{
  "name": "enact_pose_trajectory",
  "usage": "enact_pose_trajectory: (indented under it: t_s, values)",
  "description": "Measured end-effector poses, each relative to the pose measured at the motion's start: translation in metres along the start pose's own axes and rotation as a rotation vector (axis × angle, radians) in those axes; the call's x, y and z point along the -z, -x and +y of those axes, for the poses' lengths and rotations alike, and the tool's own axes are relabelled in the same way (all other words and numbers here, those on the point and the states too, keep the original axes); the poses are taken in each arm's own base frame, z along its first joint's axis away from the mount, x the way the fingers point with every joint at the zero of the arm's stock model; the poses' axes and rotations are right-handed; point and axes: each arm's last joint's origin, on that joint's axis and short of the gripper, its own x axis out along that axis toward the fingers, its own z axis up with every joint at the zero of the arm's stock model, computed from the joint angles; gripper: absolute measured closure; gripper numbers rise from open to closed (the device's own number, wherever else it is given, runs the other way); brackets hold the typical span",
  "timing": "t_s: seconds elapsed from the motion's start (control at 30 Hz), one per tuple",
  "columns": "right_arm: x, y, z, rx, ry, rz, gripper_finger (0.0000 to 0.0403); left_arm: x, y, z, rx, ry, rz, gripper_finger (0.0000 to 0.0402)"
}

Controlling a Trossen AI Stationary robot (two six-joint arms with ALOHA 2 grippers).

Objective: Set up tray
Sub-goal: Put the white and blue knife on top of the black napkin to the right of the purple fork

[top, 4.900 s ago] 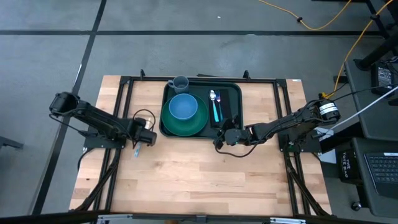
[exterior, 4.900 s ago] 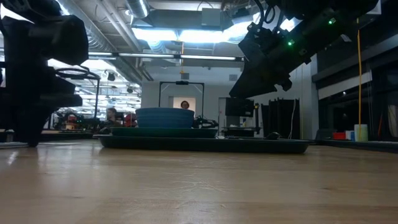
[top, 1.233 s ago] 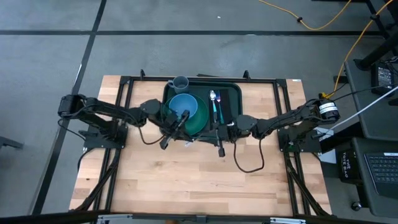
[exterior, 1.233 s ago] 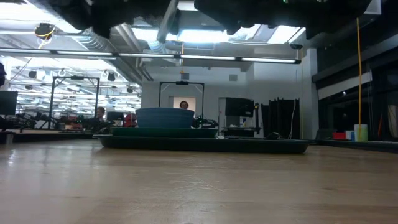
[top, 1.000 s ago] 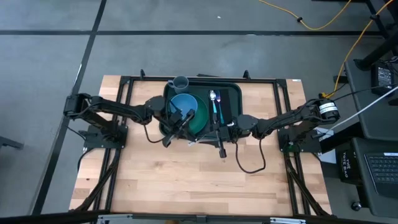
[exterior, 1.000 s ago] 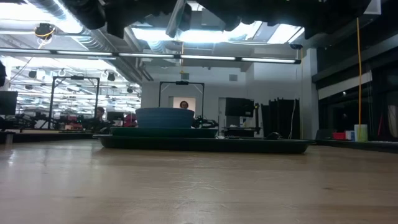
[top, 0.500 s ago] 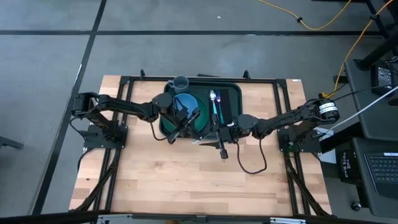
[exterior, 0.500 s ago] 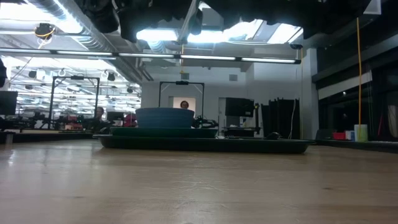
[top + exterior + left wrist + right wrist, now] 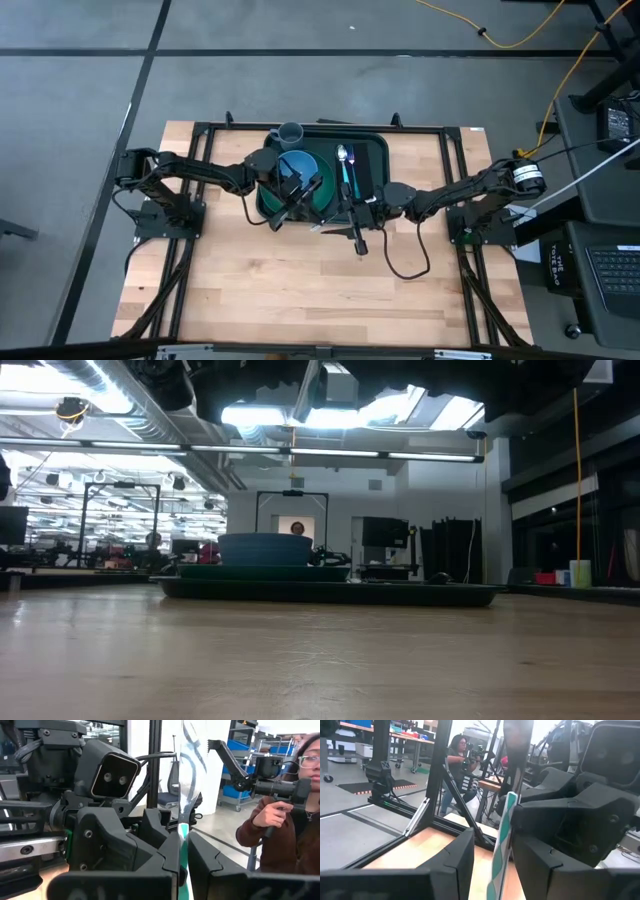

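Note:
A knife with a green handle (image 9: 183, 852) and a metal upper part (image 9: 189, 780) hangs above the bare wood in front of the dark green tray (image 9: 377, 150). In the high view it is a pale sliver (image 9: 317, 228). My left gripper (image 9: 322, 222) is shut on it, pointing level toward my right gripper (image 9: 345, 226). The right gripper's fingers are apart, and the striped green handle (image 9: 502, 845) stands between them. The tray holds a green plate (image 9: 322, 198), a blue bowl (image 9: 297, 170), a grey mug (image 9: 290, 133) and cutlery (image 9: 346, 170). My left gripper pinches the knife's green handle (image 9: 183, 865) between its two fingers, just below where the metal begins. The fingers come level from the table's left and lie across the knife. The knife is lifted clear of the table. Whether my right gripper touches the handle, I cannot tell.
A black napkin (image 9: 364, 178) lies under the cutlery on the tray's right side. Bare wood (image 9: 320, 290) stretches from the grippers to the near edge. A black frame (image 9: 200, 140) runs around the table. A person (image 9: 280, 815) stands beyond the table.
My left gripper has carried the knife a little toward the table's right edge, closer to my right gripper, still shut on it and clear of the table.

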Motion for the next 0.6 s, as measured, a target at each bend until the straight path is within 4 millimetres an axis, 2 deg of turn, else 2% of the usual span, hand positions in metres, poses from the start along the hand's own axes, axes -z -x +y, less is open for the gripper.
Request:
enact_pose_trajectory:
  t_s: [0.6]
  values:
    - [-0.012,-0.005,-0.003,-0.039,0.032,-0.054,0.0269,-0.005,0.0,-0.001,0.013,-0.061,-0.029,0.0396]
